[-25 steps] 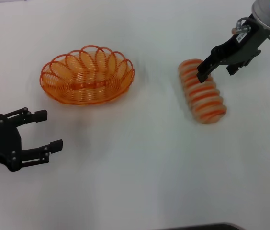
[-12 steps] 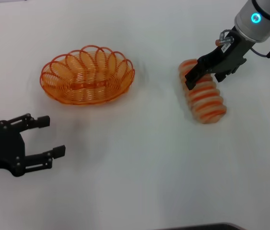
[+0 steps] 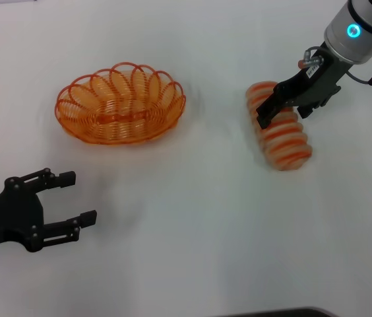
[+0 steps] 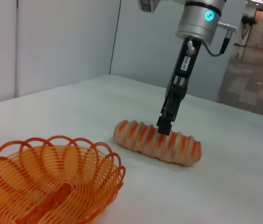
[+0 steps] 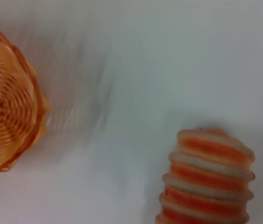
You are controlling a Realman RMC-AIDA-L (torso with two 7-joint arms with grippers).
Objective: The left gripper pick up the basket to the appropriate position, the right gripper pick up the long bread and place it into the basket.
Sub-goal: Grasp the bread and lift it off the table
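The right gripper [image 3: 273,111], a black claw, hovered over the striped tan long bread [image 3: 279,128] on the white table [image 3: 192,218], fingers spread wide; it should straddle mid-loaf before closing. The open, empty left gripper [image 3: 74,198] waited near the orange wire basket [image 3: 120,103].

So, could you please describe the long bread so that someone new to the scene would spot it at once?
On the white table, look right of the orange wire basket, beneath the right gripper. The long bread is the ridged tan loaf with orange-red crosswise stripes, the only solid, striped item there.
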